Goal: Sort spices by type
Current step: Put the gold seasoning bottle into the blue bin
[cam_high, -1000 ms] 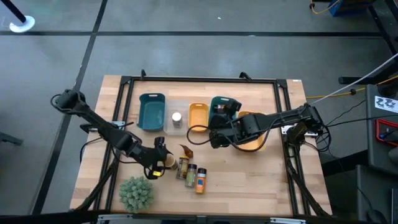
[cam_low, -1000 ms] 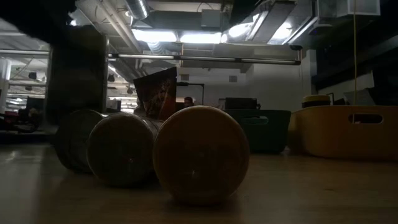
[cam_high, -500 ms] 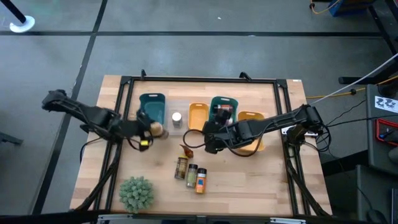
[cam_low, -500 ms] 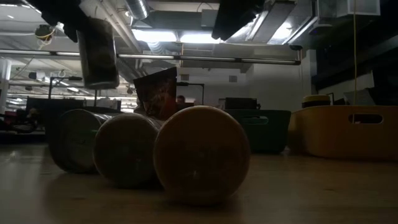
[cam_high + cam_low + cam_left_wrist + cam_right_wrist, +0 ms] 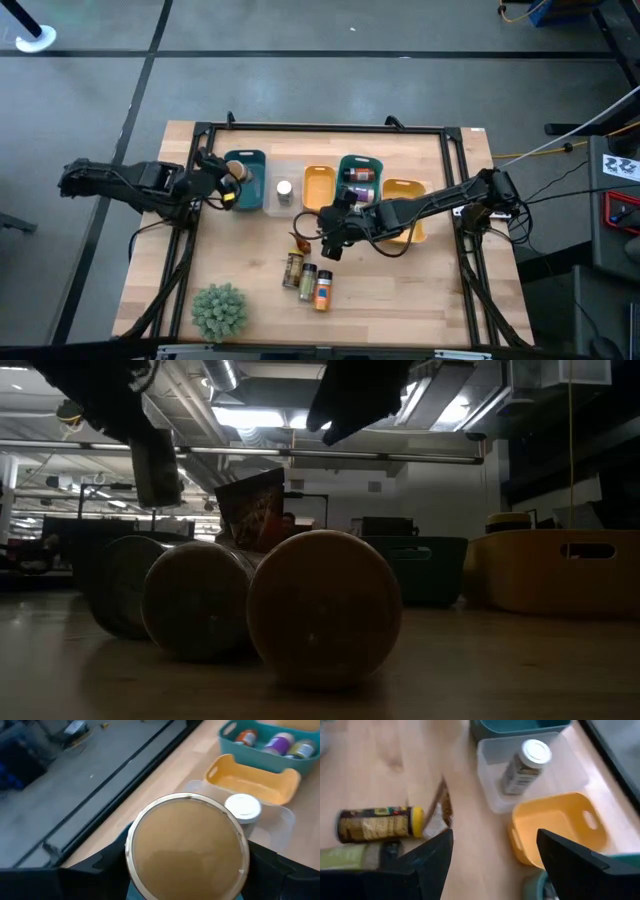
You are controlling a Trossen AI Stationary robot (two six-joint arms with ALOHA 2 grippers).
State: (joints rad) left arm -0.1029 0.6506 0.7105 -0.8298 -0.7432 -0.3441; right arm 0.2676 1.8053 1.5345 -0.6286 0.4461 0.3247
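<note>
A: Report the left side of the tabletop.

B: The left gripper was above the left teal tray near the far edge, its fingers closed on a tan-lidded spice jar. In the left wrist view, the jar's lid filled the space between the two fingers. A green plant stood at the near left corner.

A: And the trays in the row?

B: From left to right: the left teal tray; a clear tray holding one white-lidded jar; an orange tray; a second teal tray holding several jars; and another orange tray, partly under the right arm.

A: State of the right gripper?

B: The right gripper hung near the middle of the tabletop, jaws apart and holding nothing. A brown-orange packet lay just beside it.

A: Remaining spices?

B: Three jars lay on their sides, side by side, toward the near edge.
</note>
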